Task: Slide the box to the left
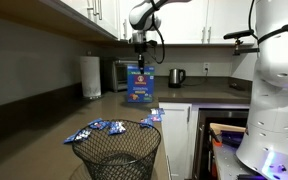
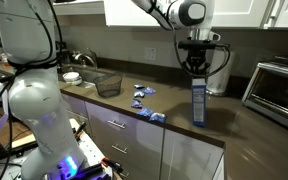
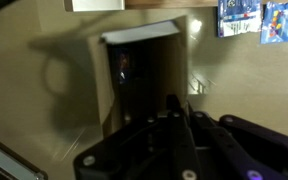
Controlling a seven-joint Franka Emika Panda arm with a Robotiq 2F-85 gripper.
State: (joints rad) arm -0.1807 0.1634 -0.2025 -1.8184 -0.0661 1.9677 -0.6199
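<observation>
Both exterior views share counter (image 1: 54,108) (image 2: 214,135); wrist looks down.

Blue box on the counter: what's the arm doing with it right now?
The arm's gripper is down at the top of the tall blue box, which stands upright on the dark counter. No view shows clearly whether the fingers are closed on it or just touching. Small blue snack packets lie scattered on the counter between the box and a wire basket.
</observation>
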